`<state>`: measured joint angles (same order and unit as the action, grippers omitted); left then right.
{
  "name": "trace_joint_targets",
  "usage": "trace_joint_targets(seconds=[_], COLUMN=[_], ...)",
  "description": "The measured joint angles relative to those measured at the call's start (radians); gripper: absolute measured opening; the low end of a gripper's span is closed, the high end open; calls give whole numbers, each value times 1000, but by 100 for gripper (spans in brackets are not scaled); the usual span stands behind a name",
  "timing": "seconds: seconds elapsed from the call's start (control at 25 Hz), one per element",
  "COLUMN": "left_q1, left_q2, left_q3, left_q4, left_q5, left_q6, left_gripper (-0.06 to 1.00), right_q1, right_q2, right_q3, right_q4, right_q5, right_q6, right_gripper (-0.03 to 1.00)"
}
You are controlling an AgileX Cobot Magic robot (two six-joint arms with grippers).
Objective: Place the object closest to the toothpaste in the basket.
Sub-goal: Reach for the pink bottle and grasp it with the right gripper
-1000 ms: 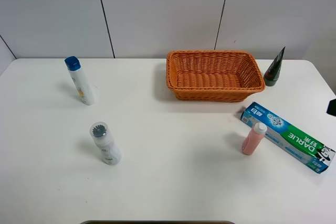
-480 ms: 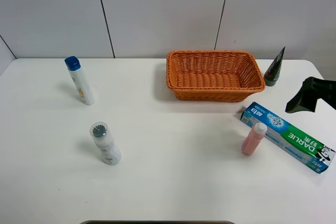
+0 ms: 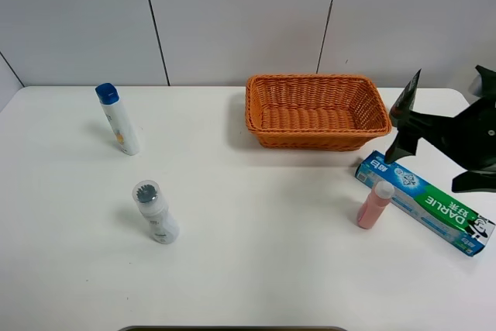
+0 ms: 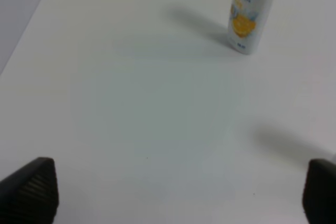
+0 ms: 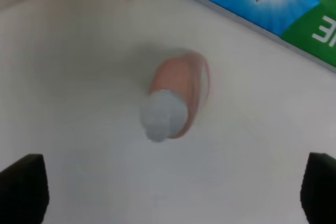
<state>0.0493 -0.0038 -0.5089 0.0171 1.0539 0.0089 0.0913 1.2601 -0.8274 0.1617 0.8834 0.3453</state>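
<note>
Target item is the pink bottle (image 3: 375, 205), which I take as the nearest thing to the toothpaste box (image 3: 424, 201). It stands upright on the white table (image 3: 248, 269), just beside the box's long edge near its basket-side end; I cannot tell whether the two touch. The wicker basket (image 3: 316, 110) sits further back and holds nothing I can see.

Right gripper (image 3: 425, 170) hangs above the table over the toothpaste box, on the far side of the bottle from my high camera. Its fingers are spread wide. In the right wrist view the two dark fingertips (image 5: 23, 184) sit at the frame's edges and the bottle's pale cap (image 5: 164, 115) shows ahead of them, roughly centred on the gap, not gripped and not touched.

Left gripper (image 4: 173, 192) also has its fingers wide apart over bare table, with a blue-capped white bottle (image 4: 249, 11) ahead of it.

A dark green tube (image 3: 405, 100) stands beside the basket, partly hidden by the right gripper.
</note>
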Motion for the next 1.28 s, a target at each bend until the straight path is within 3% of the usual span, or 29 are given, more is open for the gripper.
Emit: trace_joint_targets(seconds=[1.28], left_q1=[0], left_q2=[0], left_q3=[0], left_q4=[2], left_q5=[0], left_q6=[0], left_gripper=[94], right_q1=[85], right_q2=[427], right_q3=[-6], right_q4=[-30], right_q5=[-186], right_q6=[80], right_gripper=[99])
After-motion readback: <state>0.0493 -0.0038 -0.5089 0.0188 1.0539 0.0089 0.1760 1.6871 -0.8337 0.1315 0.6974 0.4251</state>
